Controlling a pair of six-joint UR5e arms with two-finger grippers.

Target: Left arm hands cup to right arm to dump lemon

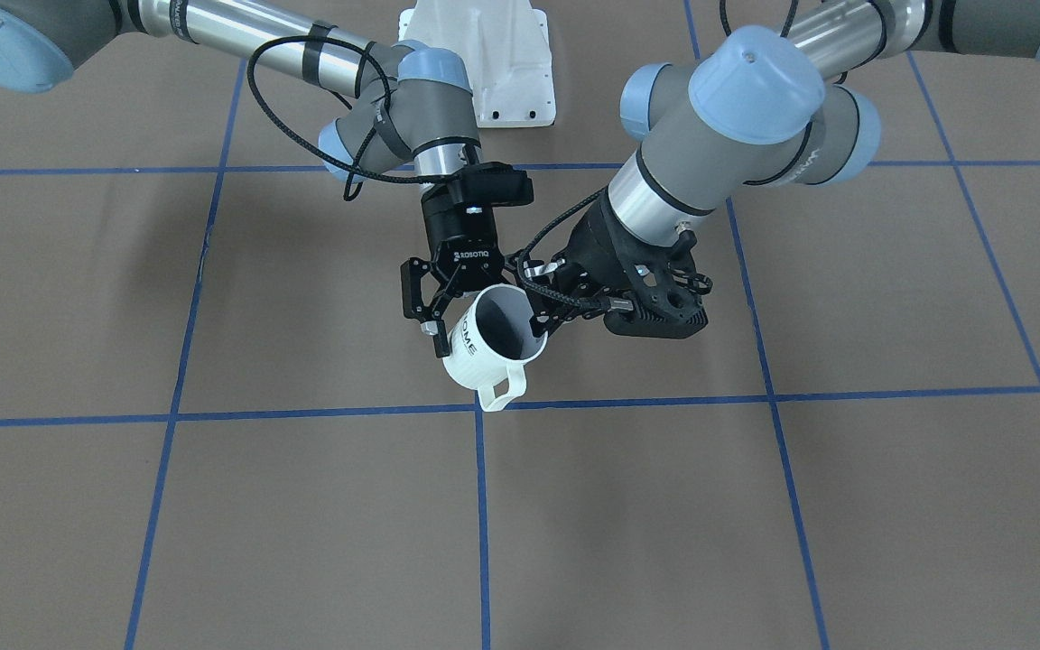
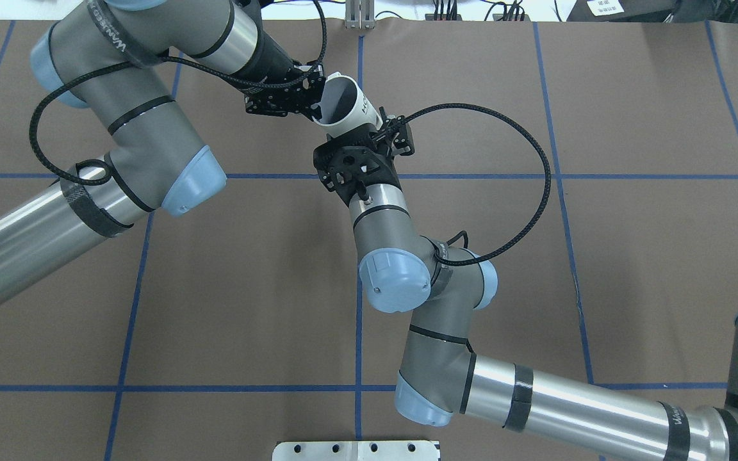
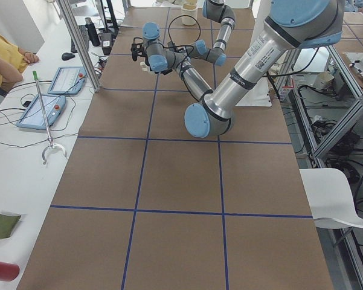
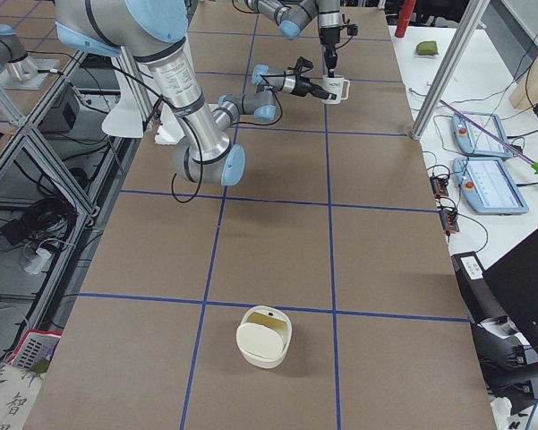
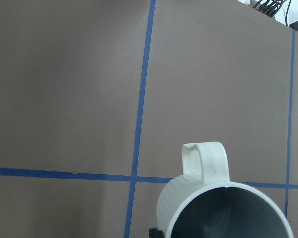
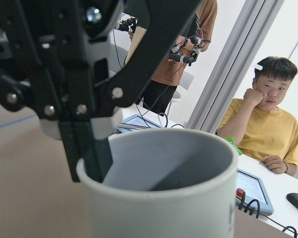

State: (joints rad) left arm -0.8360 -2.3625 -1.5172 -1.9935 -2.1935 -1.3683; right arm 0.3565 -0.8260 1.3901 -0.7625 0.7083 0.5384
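The white cup (image 1: 484,359) with black "HOME" lettering hangs tilted above the table, handle toward the operators' side. My left gripper (image 1: 540,318) is shut on the cup's rim, one finger (image 6: 89,148) inside the grey wall and one outside. My right gripper (image 1: 477,318) is open, its fingers spread on either side of the cup's body; I cannot tell if the pads touch it. In the overhead view the cup (image 2: 351,107) sits between the left gripper (image 2: 315,106) and the right gripper (image 2: 369,133). No lemon shows; the cup's bottom is hidden.
A cream lidded container (image 4: 264,337) stands on the brown table near the robot's right end. The white base plate (image 1: 493,63) lies between the arms. Operators and tablets (image 4: 492,184) are at a side bench beyond the table's far edge.
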